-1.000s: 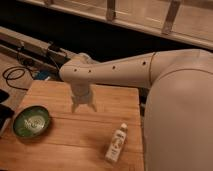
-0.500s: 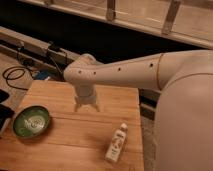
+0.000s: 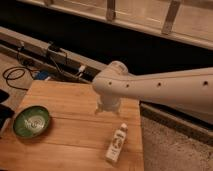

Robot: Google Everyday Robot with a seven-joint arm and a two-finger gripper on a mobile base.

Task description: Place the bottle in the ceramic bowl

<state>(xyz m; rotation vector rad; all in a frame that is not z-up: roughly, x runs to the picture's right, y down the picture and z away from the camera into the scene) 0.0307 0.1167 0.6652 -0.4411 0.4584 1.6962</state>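
The bottle (image 3: pixel 116 143) is small, white, with a pale greenish label. It lies on its side near the right front of the wooden table (image 3: pixel 70 145), cap pointing away. The ceramic bowl (image 3: pixel 31 121) is green with a pale pattern at its centre. It sits at the table's left and holds nothing. My gripper (image 3: pixel 108 108) hangs from the white arm above the table's middle right, a little behind and left of the bottle, apart from it. It holds nothing that I can see.
A dark rail with cables (image 3: pixel 20 75) and a small box (image 3: pixel 54 49) runs behind the table. A speckled grey floor lies to the table's right. A dark object (image 3: pixel 4 107) sits at the far left edge.
The arm and gripper have moved right and slightly forward, from nearer the bowl side toward the bottle. The bottle and bowl have stayed where they were.
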